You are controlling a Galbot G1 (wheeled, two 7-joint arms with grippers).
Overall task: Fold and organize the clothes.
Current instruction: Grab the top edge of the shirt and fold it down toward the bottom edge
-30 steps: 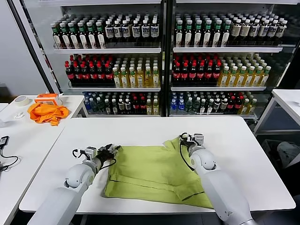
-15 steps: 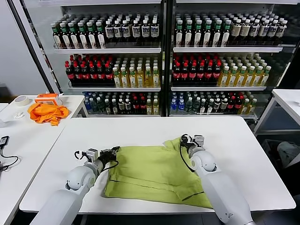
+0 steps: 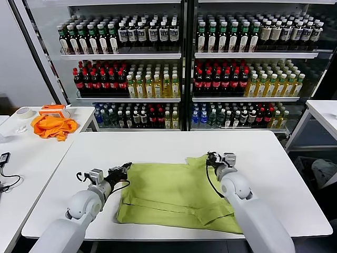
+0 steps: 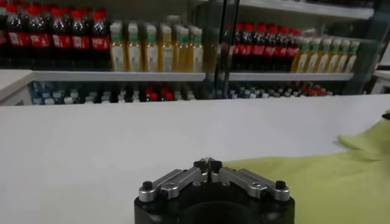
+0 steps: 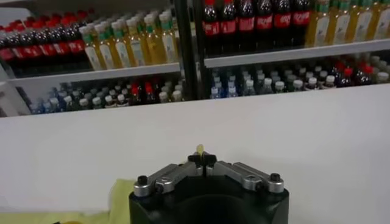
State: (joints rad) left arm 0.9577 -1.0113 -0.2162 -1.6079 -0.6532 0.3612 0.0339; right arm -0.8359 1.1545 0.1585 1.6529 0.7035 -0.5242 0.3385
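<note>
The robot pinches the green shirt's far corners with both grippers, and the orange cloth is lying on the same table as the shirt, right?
Not quite. The orange cloth lies on a separate table to the left, as the head view shows. The left gripper and right gripper are shut at the T-shirt's far corners.

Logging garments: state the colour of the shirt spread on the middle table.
Lime yellow-green short-sleeved cotton T-shirt, plain on the visible side; clearest in the head view.

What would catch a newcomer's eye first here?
The lime T-shirt spread on the white table, with the left gripper shut at its far left corner and the right gripper shut on its far right corner. Behind stands a cooler packed with bottles.
</note>
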